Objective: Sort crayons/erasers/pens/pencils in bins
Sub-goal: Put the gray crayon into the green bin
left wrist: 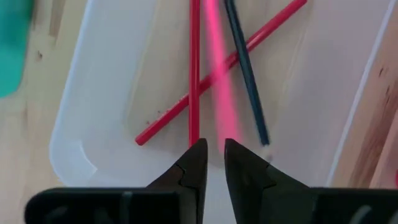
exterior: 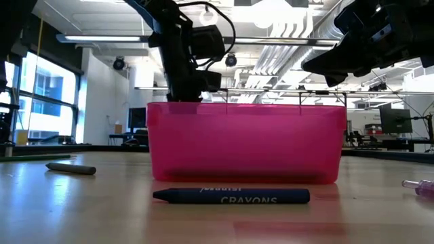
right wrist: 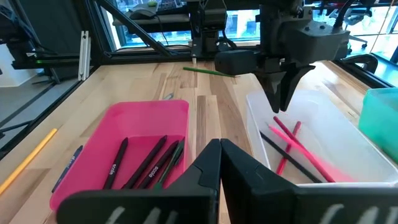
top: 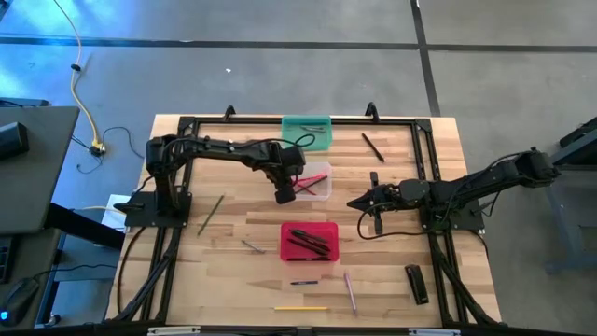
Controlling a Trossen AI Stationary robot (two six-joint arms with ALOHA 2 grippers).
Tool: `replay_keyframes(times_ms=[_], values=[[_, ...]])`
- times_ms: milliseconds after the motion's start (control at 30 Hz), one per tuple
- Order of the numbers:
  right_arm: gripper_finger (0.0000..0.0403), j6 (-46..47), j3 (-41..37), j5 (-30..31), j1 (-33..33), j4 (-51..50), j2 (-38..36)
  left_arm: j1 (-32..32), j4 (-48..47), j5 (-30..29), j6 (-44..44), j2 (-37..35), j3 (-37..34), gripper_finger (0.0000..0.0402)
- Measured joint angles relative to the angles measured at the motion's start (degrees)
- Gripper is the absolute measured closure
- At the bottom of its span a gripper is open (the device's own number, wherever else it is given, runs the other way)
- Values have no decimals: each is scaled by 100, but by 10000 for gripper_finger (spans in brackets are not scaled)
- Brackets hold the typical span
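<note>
Releasing: left gripper (left wrist: 214,155), slightly parted, empty, frame centre above clear bin (left wrist: 93,124); pink pencil (left wrist: 221,93) is dropped clear before lifting.

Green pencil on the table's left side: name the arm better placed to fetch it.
Left. The green pencil lies beside the left arm's base, and the left gripper hangs over the clear bin with nothing between its fingers. The right gripper waits shut across the table.
</note>
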Motion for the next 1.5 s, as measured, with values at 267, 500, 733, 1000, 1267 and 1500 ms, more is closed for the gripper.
replay_keyframes(times_ms=[267, 500, 733, 1000, 1267, 1500], values=[[402, 2, 0, 0, 1, -66, 0, -46, -42, -307, 294, -403, -5, 358], [402, 43, 0, 0, 0, -146, 0, -244, 964, -97, 495, -1262, -538, 398], [402, 26, -2, 0, -2, -229, 7, -430, 2837, 77, 495, -2223, -1925, 400], [402, 4, -2, 164, -2, -122, 57, -771, 6054, 400, 289, -3038, -3907, 401], [402, 14, -2, 280, -2, 2, 55, -1027, 7935, 951, 197, -3098, -5180, 401], [402, 46, -2, 341, -1, 343, 55, -1397, 7648, 1934, 116, -3179, -5520, 401]])
